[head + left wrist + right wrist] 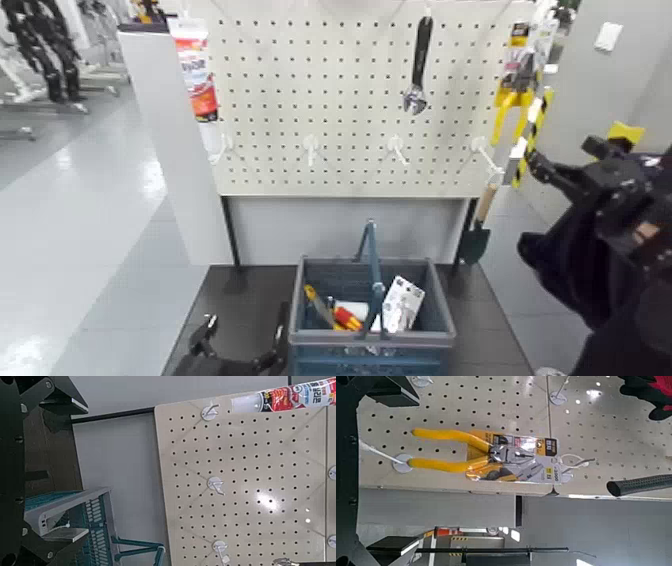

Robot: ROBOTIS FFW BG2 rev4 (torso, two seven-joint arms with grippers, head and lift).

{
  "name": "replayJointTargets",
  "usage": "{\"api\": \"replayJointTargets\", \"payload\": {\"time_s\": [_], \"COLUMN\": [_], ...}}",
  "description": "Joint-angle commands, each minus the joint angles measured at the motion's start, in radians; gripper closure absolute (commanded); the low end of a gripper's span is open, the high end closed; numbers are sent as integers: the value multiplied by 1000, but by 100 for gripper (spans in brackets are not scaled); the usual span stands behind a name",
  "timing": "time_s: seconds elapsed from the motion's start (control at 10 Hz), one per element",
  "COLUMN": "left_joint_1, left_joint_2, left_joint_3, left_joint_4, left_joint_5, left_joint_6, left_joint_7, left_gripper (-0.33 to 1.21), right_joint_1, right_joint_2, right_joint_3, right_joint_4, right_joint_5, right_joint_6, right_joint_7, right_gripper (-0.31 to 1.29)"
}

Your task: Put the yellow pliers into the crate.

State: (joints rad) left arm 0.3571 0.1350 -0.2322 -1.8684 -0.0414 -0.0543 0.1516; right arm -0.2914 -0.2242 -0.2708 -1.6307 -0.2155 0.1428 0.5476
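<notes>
– Yellow handles, head view. Long-handled pliers (505,112) hang carded at the pegboard's (320,95) right edge, long axis near upright, handles down. Which arm is nearer?

– Right, plainly. Right gripper (560,155) is at the right of the board, just beside the pliers and a little lower. Left gripper (245,340) is low, by the left side of the blue-grey basket (298,300), well apart from them.

– Left wrist view?

– Pliers not in it. Left jaws stand wide, nothing gripped; part of the basket shows beyond.

– And the right wrist view?

– Right jaws wide too, holding nothing. Pliers lie ahead, still on the peg side of the gap: handle ends toward the gripper, printed retail card (530,459) at the far end. No contact that I can see.

– So the approach?

– My reading: come in along the long axis, handles first, both handles between the jaws. Off-axis, one finger could slip between the handles or nudge the card. Then free it from the hook; the basket waits below, toward the robot's left.
</notes>
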Motion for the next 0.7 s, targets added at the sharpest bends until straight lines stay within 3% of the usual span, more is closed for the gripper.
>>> {"api": "replayJointTargets", "payload": {"time_s": [0.1,0.6,0.7], "left_joint_1": [-6,-21,-24], "left_joint_2": [2,3,3], "left_joint_3": [-6,-16,-18], "left_joint_4": [0,0,0], "left_joint_5": [0,-2,-2], "left_joint_6": [4,11,13], "left_joint_7": [-3,-10,-12], "left_gripper": [21,21,21], "right_joint_1": [-100,-313,-347], "right_joint_2": [-37,-106,-112], "right_joint_3": [18,97,108], "right_joint_4": [97,376,407], "right_joint_5": [-45,-208,-213], "right_joint_6": [-2,-31,-31], "right_joint_7": [37,189,203], "right_gripper": [8,9,9]}}
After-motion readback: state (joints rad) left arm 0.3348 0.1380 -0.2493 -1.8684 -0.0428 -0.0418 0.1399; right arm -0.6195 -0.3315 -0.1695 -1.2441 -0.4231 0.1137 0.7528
